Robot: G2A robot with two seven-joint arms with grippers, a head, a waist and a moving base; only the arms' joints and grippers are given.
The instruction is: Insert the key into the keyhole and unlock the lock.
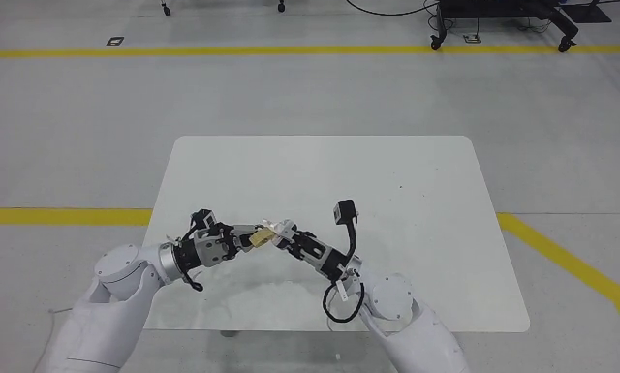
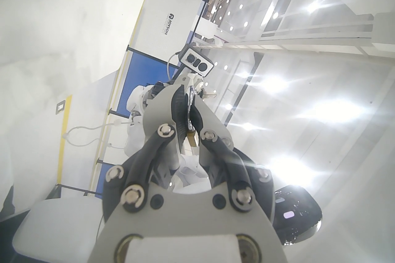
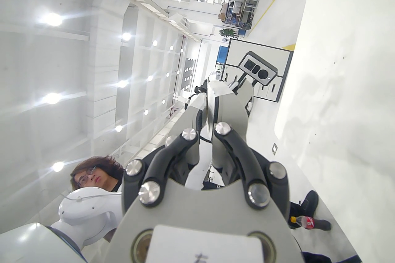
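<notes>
Both grippers meet above the near part of the white table (image 1: 417, 179). My left gripper (image 1: 254, 237) (image 2: 189, 100) is shut on a padlock (image 2: 190, 110); its silver shackle lies between the pads and its brass body (image 1: 261, 237) shows below them. My right gripper (image 1: 288, 233) (image 3: 213, 97) faces it tip to tip, shut on the key (image 3: 210, 117), a thin metal piece seen edge on. The key (image 2: 210, 95) pokes out at the lock's far side in the left wrist view. Whether it sits in the keyhole is hidden by the fingers.
The table's near edge runs just under both forearms. A yellow floor line (image 1: 291, 50) and wheeled carts (image 1: 504, 10) lie beyond the far edge. A drink bottle (image 3: 304, 221) lies on the floor.
</notes>
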